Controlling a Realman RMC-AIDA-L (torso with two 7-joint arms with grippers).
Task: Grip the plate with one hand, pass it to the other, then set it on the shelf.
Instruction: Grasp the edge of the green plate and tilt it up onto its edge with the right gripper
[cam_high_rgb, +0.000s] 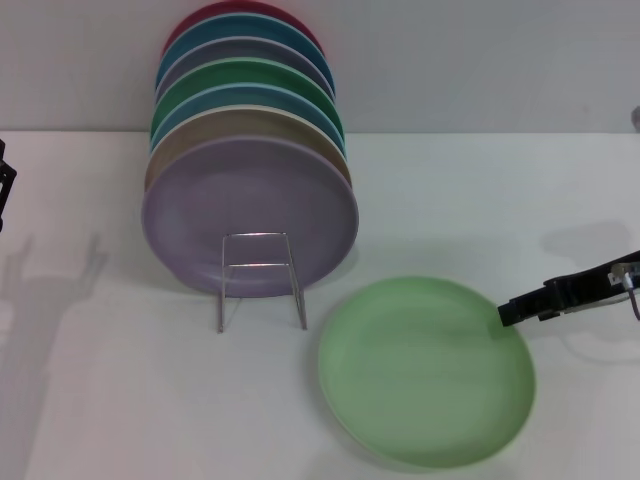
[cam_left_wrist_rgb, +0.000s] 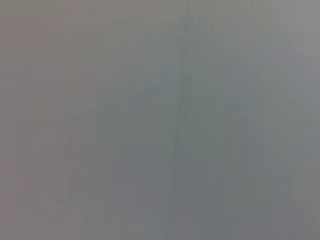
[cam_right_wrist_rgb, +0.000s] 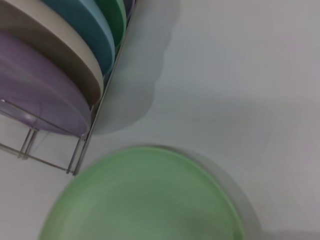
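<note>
**Ana:** White tabletop (cam_high_rgb: 120, 420), pale wall behind, and the pale mint-green plate (cam_high_rgb: 427, 372) lies flat on it near the front, just right of the shelf (cam_high_rgb: 262, 280). That wire rack is packed: a lilac plate (cam_high_rgb: 250, 215) stands upright at the front with a row of coloured plates (cam_high_rgb: 245, 90) leaning behind it.

**Ben:** The right gripper (cam_high_rgb: 507, 313) reaches in from the right edge, its dark tip at the plate's far right rim. Touching or just above? Cannot tell from the head view, but its fingers are parted.

**Ana:** The right wrist view looks down on the plate (cam_right_wrist_rgb: 150, 200) beside the rack's foot, no fingers showing. The left arm is parked at the far left edge; its wrist view shows only blank grey.

**Ben:** So this looks like step one, the first grip, not yet secured. Next, the rim has to sit between the jaws before any lift, then the plate must come up and across to the left arm.
</note>
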